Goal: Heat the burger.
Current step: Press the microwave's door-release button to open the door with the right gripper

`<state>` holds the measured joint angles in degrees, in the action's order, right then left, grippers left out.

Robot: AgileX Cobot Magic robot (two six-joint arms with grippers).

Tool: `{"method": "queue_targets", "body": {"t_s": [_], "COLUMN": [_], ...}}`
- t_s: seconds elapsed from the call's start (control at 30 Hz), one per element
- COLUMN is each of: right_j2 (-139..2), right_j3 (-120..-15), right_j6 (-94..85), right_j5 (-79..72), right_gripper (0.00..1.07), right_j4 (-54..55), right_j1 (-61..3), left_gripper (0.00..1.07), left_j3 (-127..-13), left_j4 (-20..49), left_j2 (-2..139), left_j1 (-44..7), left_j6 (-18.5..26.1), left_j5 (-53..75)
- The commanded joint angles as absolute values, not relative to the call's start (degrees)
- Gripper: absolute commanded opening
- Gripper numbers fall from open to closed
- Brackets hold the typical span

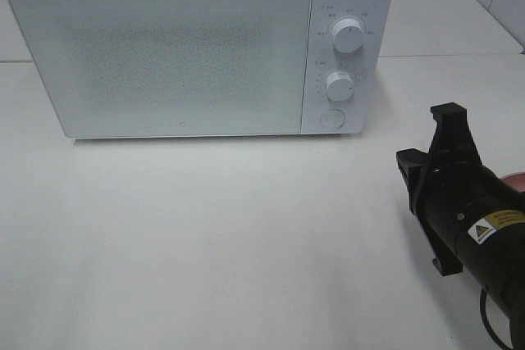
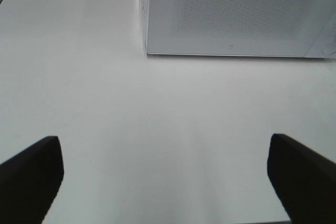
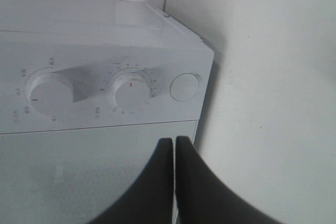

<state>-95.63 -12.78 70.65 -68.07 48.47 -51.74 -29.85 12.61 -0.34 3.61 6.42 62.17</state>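
A white, box-shaped microwave oven [image 1: 164, 55] stood at the back of the plain white tabletop [image 1: 205, 243], its speckled grey door closed. On the panel to the right of the door were two round white dials, the upper dial [image 1: 349, 36] above the lower dial [image 1: 339, 86], with a round white push button [image 1: 331, 118] beneath them.

The black right arm [image 1: 459, 202] reached in from the near right corner. The right hand [image 3: 174, 140] was shut tight, its two dark fingers [image 3: 157, 182] pressed flat against each other with nothing between them, pointing at the oven's front near the lower edge of the control panel, apart from it.

The left hand [image 2: 167, 182] was spread wide over bare tabletop in front of the oven, and it held nothing.

A sliver of something pink [image 1: 515, 179] showed just behind the right arm. I could not see the burger from anywhere, so I cannot tell where it was.
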Motion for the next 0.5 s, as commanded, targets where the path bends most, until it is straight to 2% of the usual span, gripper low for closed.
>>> {"method": "queue_targets", "body": {"t_s": [0.03,0.27,0.5], "right_j2": [-99.1,-103.0,-106.7], "right_j3": [-14.0,-17.4,-22.9], "right_j6": [73.5,74.4,74.4], "right_j5": [-67.3,-66.9,-63.4], "right_gripper": [0.00,0.00,0.00], "right_j4": [48.4,47.8,42.2], "right_j1": [-51.8,-51.3,-46.3], "left_gripper": [0.98,0.98,0.98], "left_j3": [-29.6,-29.6,-29.6], "left_j4": [12.7,12.7,12.7], "left_j2": [-1.4,-1.4,-1.4], "left_j1": [3.6,3.6,3.6], "left_j6": [6.4,6.4,6.4], "left_j5": [61.4,61.4,61.4]}}
